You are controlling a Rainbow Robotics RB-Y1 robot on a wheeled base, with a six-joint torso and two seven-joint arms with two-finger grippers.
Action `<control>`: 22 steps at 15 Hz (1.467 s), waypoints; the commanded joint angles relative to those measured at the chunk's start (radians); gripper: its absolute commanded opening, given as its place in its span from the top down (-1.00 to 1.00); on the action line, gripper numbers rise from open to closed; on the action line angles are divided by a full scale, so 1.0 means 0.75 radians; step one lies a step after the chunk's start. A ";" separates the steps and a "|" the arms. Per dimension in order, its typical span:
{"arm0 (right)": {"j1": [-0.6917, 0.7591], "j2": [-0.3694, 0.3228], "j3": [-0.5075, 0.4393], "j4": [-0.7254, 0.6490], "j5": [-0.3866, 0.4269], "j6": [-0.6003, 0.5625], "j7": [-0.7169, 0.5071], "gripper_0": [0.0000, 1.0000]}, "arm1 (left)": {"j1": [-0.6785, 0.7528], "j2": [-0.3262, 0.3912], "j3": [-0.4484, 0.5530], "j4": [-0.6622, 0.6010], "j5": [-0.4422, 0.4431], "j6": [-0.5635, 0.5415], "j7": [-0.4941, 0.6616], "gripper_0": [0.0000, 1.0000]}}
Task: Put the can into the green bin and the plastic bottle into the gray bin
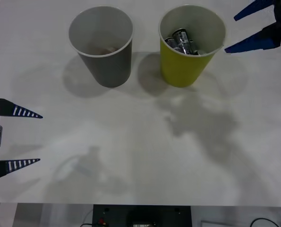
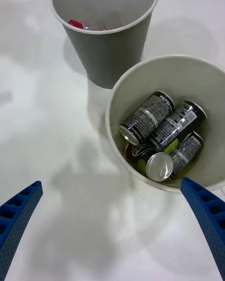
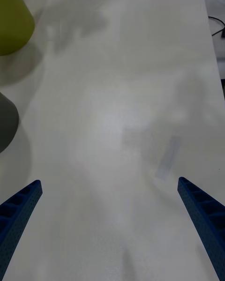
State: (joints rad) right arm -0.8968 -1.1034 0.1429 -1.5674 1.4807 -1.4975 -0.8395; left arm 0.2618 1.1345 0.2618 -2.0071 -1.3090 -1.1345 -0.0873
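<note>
**Both jaws open, cans in the green bin**

Jaws on both arms stand spread apart and hold nothing.

1. Right gripper (image 1: 244,30): positioned at the far right of the bench (image 1: 140,156), just beside the rim of the green bin (image 1: 185,71) and raised above the surface. Its two blue ribbed fingers (image 1: 249,43) point toward the bin. In the right wrist view the gripper (image 2: 112,225) hangs over bare bench surface next to the bin's near rim.

2. Left gripper (image 1: 38,138): positioned at the left edge of the bench, well apart from both bins, fingers pointing inward over bare surface. In the left wrist view the gripper (image 3: 110,225) faces open bench, with the side walls of both bins at the frame edge.

3. Green bin: upright, at the far side of the bench, to the right of the gray bin (image 1: 105,61). The two stand near each other without touching.

4. Can (image 2: 159,165): lies inside the green bin with its silver top facing up. Three further dark cans (image 2: 161,122) lie beside it on the bin floor.

5. Gray bin: upright; a red object (image 2: 76,24) and other contents, too indistinct to identify, lie at its bottom.
</note>
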 commanded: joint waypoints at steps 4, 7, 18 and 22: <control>0.400 -0.051 -0.221 -0.162 -0.084 0.000 0.387 -1.00 | 0.000 0.000 0.000 0.000 0.000 0.000 0.000 -1.00; 0.545 -0.071 -0.270 -0.205 -0.084 -0.002 0.524 -1.00 | 0.000 0.000 0.000 0.000 0.000 0.000 0.000 -1.00; 1.130 -0.075 -0.563 -0.514 -0.119 0.068 0.661 -1.00 | 0.000 0.000 0.000 0.000 0.000 0.000 0.000 -1.00; 1.286 -0.020 -0.653 -0.608 -0.117 0.113 0.682 -1.00 | 0.000 0.000 0.000 0.000 0.000 0.000 0.000 -1.00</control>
State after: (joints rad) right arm 0.0467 -1.1287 -0.3312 -2.0119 1.3911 -1.4135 -0.3307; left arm 0.2618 1.1345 0.2618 -2.0071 -1.3090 -1.1345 -0.0873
